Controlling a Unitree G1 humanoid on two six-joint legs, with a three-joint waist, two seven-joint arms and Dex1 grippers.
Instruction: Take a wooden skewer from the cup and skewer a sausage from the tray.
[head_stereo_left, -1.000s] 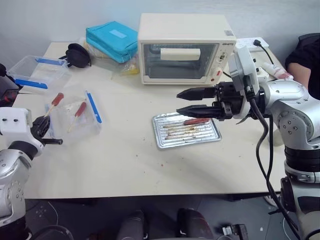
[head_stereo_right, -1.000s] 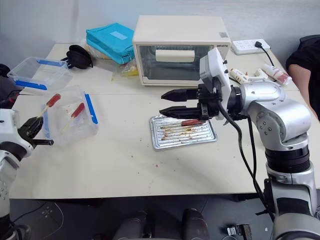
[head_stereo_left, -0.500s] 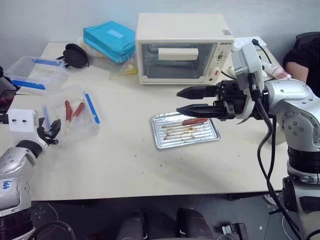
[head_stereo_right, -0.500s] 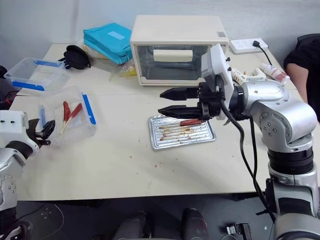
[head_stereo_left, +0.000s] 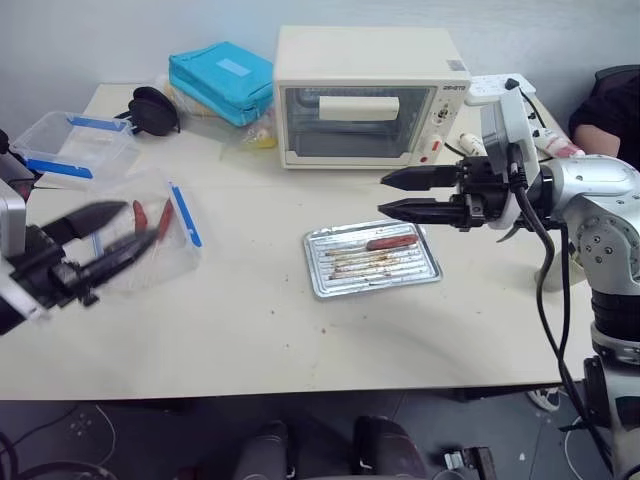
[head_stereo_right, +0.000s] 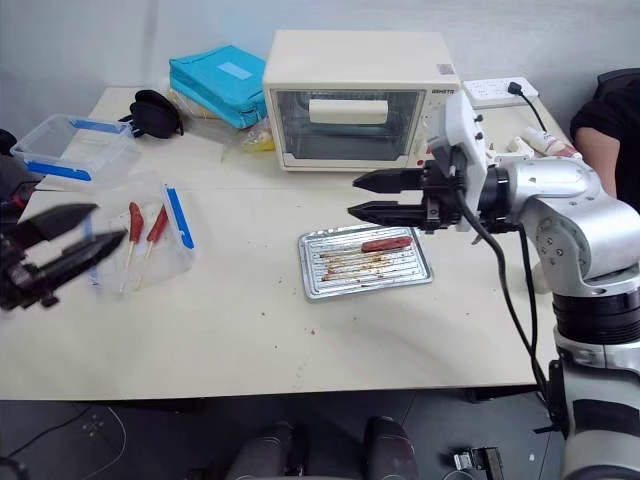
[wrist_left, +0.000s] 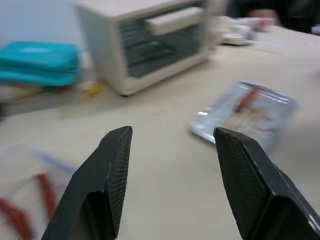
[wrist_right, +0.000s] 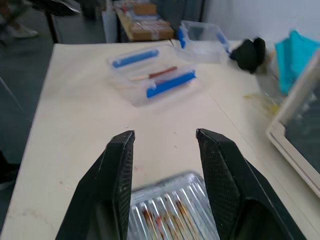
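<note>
Two black fingers (wrist_right: 117, 185) of the right gripper (wrist_right: 165, 140) are seen spread apart, with nothing between them. The ridged tray (wrist_right: 170, 210) lies below. A clear box with blue clips (wrist_right: 152, 80) is seen on the table (wrist_right: 75, 125).

Even, bright, diffuse light w/ a cool cast; no hard glare on the tabletop (head_stereo_left: 250, 330). Shadows soft & faint: a pale one under the tray (head_stereo_left: 372, 262), darker strip under the oven (head_stereo_left: 370, 95) front. Tray metal gives small bright glints (ridges catch light). Left tool (head_stereo_left: 105, 238) heavily motion-blurred in head views, edges smeared. Left wrist view: bkgd soft, oven & tray smeared, the tool's own fingers (wrist_left: 105, 185) sharper. Right wrist view crisper, mild softness at far edge; right tool (head_stereo_left: 398, 194) sharp.
</note>
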